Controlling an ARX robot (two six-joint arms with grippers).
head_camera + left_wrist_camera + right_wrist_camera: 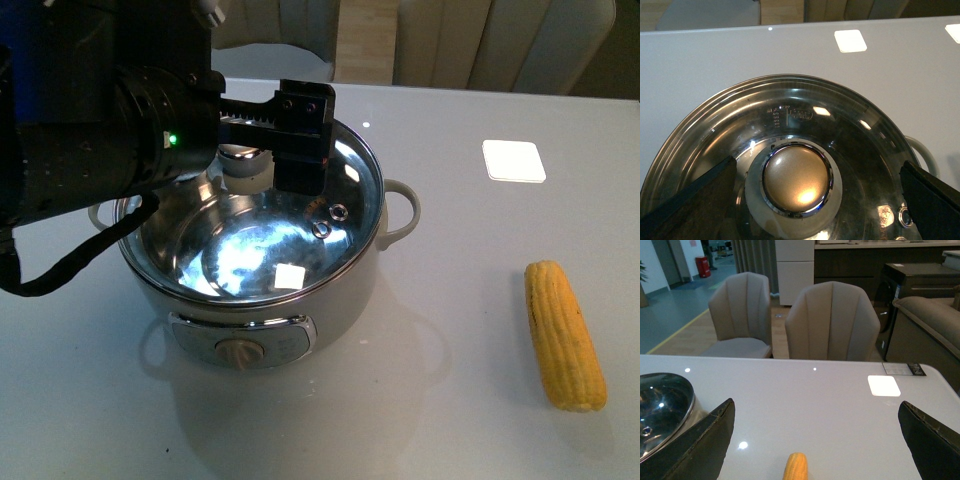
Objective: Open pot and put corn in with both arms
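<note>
The pot stands on the table at centre left with its glass lid on it. My left gripper is open above the lid. In the left wrist view its fingers stand wide to either side of the lid's gold knob, not touching it. The corn lies on the table to the right of the pot. My right gripper is open and empty above the table. The corn's tip shows between its fingers, below them. The right arm is out of the front view.
A white square patch lies on the table at the back right. Two beige chairs stand behind the table's far edge. The lid's rim shows beside the right gripper's finger.
</note>
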